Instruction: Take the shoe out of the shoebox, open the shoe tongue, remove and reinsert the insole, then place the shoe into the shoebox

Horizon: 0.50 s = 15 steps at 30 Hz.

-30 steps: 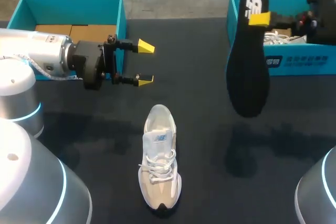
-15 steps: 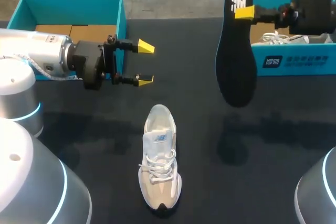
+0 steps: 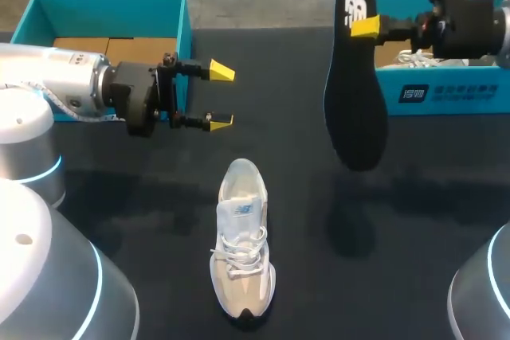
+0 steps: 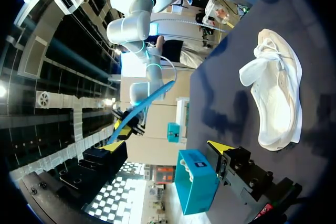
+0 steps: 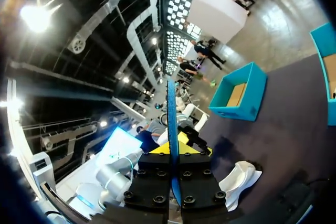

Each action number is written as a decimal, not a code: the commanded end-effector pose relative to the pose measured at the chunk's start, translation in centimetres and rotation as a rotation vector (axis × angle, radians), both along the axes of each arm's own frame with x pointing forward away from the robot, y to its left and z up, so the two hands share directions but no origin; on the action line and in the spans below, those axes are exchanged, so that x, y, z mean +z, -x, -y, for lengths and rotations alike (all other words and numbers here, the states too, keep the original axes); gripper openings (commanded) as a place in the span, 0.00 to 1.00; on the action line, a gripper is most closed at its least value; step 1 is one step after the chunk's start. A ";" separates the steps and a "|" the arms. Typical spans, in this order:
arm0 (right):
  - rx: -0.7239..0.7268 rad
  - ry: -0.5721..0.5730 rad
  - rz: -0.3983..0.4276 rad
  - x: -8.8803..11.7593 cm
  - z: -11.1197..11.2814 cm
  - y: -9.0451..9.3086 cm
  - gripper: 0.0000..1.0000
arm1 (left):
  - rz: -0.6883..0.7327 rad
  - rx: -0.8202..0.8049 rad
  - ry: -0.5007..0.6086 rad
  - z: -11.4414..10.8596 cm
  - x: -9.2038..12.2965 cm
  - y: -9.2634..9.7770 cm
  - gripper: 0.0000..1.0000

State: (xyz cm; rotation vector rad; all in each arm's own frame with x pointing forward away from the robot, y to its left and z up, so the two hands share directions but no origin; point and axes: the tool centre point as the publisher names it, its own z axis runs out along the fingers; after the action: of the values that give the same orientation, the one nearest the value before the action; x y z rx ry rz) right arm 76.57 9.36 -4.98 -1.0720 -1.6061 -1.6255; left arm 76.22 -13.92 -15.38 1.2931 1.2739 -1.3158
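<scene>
Dark table (image 3: pixel 303 197), a teal shoebox (image 3: pixel 107 1) at far left, a second teal shoebox (image 3: pixel 454 93) at far right with another white shoe inside. The right arm comes in over that right box. The right gripper (image 3: pixel 362 25) is clamped on the far end of the black insole (image 3: pixel 356 101), which hangs off the table with its broad end down and its long axis roughly near-far. The white shoe (image 3: pixel 241 252) stands on the table, near and left of the insole and well apart from it, long axis near-far, heel far, toe near, opening up. To reinsert, the insole likely has to travel left and near, then go down into the shoe. The left gripper (image 3: pixel 221 96) hovers far-left of the shoe with its fingers spread wide and empty. It is the nearer one to the shoe, probably best placed to steady it. The right wrist view shows the insole (image 5: pixel 171 129) edge-on, pinched between both fingers, with the shoe (image 5: pixel 239 179) beyond it; the head view hides the second finger. The left wrist view shows the shoe (image 4: pixel 275 93) off to one side of the gripper (image 4: pixel 168 142), not between its fingers.
</scene>
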 end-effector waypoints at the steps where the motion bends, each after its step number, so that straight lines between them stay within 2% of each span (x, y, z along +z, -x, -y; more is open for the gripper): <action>1: 0.044 -0.004 -0.024 -1.4 -1.7 -3.0 0.00 | 0.003 0.001 0.002 0.1 -0.1 -0.1 1.00; 7: 0.076 -0.038 -0.072 -2.6 -2.4 -5.9 0.00 | 0.003 0.001 0.002 0.1 -0.1 -0.1 1.00; 11: 0.076 -0.038 -0.139 -3.1 -2.7 -7.6 0.00 | 0.003 0.001 0.002 0.1 -0.1 -0.1 1.00; 15: 0.070 -0.037 -0.151 -3.1 -2.7 -7.9 0.00 | 0.003 0.001 0.002 0.1 -0.1 -0.1 1.00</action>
State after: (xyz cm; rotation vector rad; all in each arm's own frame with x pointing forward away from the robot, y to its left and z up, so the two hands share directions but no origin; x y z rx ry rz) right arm 83.51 11.57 -8.16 -1.1046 -1.4694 -1.5234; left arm 76.26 -13.92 -15.37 1.2937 1.2737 -1.3161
